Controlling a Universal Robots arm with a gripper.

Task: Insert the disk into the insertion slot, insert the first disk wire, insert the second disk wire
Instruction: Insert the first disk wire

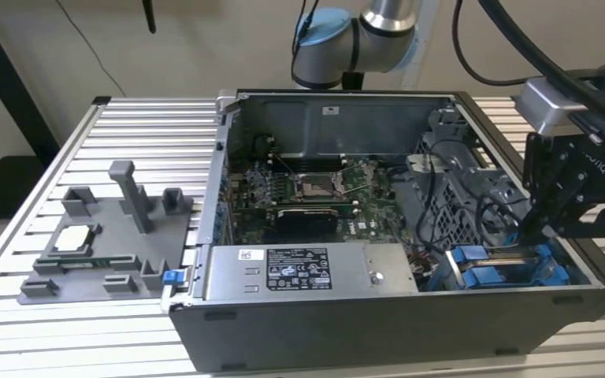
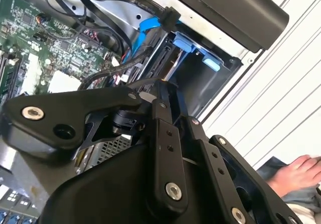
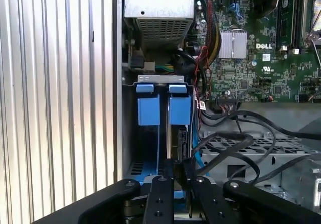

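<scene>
My gripper (image 1: 539,232) hangs over the front corner of the open computer case (image 1: 387,331), on the exterior view's right. Its fingers stand close together, shut on the near end of the disk (image 3: 173,143), which stands edge-on in the insertion slot (image 1: 502,272). The slot's grey metal lip (image 3: 160,78) and two bright blue tabs (image 3: 148,108) lie just beyond the gripper (image 3: 179,170). In the second wrist view the gripper (image 2: 163,86) holds the disk (image 2: 170,63) at the slot's mouth. A blue flat wire (image 2: 143,33) with a black plug (image 2: 168,17) lies loose beside the slot.
Black cables (image 3: 225,143) loop over a perforated cage (image 3: 261,146) beside the slot. The grey power-supply box (image 1: 302,272) and the motherboard (image 1: 302,189) lie toward the exterior view's left. A grey fixture (image 1: 103,236) stands on the slatted table (image 1: 135,126). A person's hand (image 2: 301,171) rests outside the case.
</scene>
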